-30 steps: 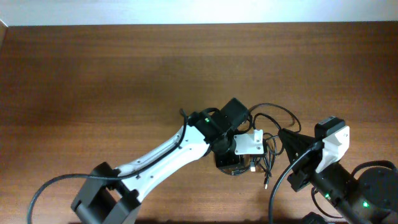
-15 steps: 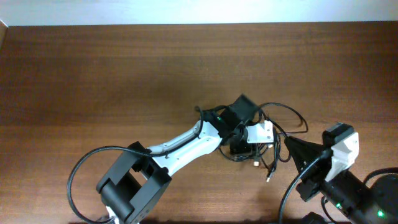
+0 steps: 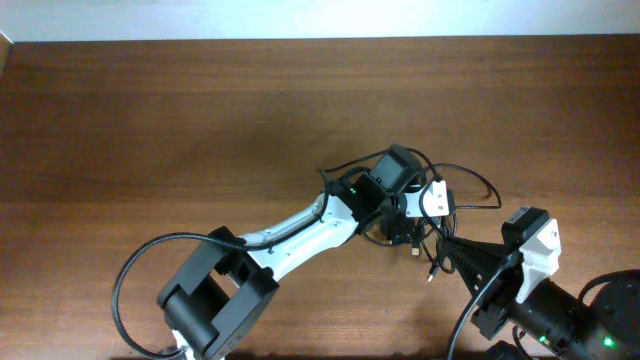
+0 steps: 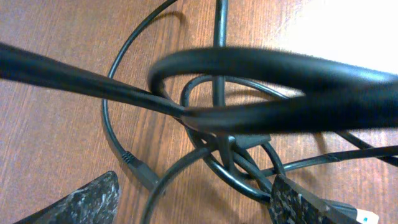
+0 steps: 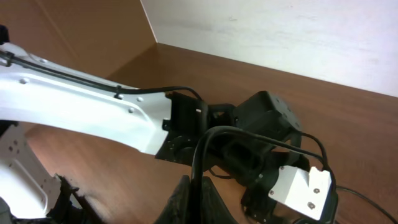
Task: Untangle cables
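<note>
The cables (image 3: 438, 212) lie as a tangled bundle of thin black loops on the wooden table, right of centre. One plug end (image 3: 431, 272) points toward the front. My left gripper (image 3: 405, 218) hangs over the bundle. In the left wrist view it (image 4: 196, 208) is open, with several loops (image 4: 217, 134) and a plug (image 4: 142, 171) lying between its fingers. My right gripper (image 3: 452, 248) sits at the bundle's front right. In the right wrist view it (image 5: 196, 202) is shut on one black cable (image 5: 208, 140) that arcs up toward the left arm's wrist.
The left arm (image 3: 300, 232) stretches from the front left across to the bundle. The right arm's base (image 3: 560, 320) is at the front right corner. A light wall (image 3: 320, 18) borders the table's far edge.
The left gripper has moved right and a little farther back over the bundle. The right gripper has drawn back toward the front, and a cable loop has stretched out to the right.
</note>
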Motion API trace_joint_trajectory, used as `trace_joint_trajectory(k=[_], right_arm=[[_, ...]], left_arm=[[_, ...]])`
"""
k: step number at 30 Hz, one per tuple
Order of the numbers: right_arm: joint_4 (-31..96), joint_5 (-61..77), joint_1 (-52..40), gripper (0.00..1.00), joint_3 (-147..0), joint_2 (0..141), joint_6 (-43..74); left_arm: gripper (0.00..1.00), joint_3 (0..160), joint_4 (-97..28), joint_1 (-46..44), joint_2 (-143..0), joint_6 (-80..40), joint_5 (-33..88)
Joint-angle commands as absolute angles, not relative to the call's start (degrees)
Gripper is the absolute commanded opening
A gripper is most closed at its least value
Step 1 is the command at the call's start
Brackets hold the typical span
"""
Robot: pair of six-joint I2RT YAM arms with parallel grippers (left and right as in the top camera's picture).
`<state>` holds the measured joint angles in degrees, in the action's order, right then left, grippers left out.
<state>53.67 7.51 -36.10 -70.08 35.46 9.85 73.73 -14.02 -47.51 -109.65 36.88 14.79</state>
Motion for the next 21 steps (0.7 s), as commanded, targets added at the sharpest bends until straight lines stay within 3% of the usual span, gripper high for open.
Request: trace_joint_trajectory(k=[1, 4, 5, 6, 7, 8, 13, 17, 21], right_arm=[[53.9, 9.9, -36.0, 0.04, -71.4, 35.2, 9.4], [54.7, 9.9, -36.0, 0.04, -71.4, 35.2, 9.4], [54.9, 9.9, -36.0, 0.04, -71.4, 35.2, 9.4], [55.0, 9.9, -36.0, 0.04, -71.4, 35.2, 9.4], [55.2, 9.9, -36.0, 0.04, -71.4, 35.2, 9.4], [55.3, 9.9, -36.0, 0.04, -71.4, 35.2, 9.4], [55.9, 8.6, -36.0, 0.04, -71.4, 35.2, 9.4], [57.8, 1.1, -36.0, 0.04, -71.4, 35.2, 9.5], [58.8, -9.1, -36.0, 0.04, -71.4, 35.2, 9.5]], left_arm=[[0.73, 74.1, -13.1, -47.6, -114.0, 35.9, 13.7], [0.80, 74.1, -12.0, -47.6, -117.6, 32.3, 15.3], [0.77, 74.1, -11.3, -47.6, -117.8, 32.3, 16.4], [0.60, 74.1, -10.7, -47.6, -117.8, 32.3, 17.4], [0.08, 74.1, -10.3, -47.6, -117.8, 32.3, 17.8], [0.00, 74.1, -10.3, -47.6, -117.8, 32.3, 17.8], [0.00, 74.1, -13.5, -47.3, -117.7, 32.4, 17.1], [0.00, 74.2, -23.2, -44.8, -114.1, 32.4, 3.4], [0.00, 74.2, -29.8, -37.6, -106.0, 32.4, 1.0]])
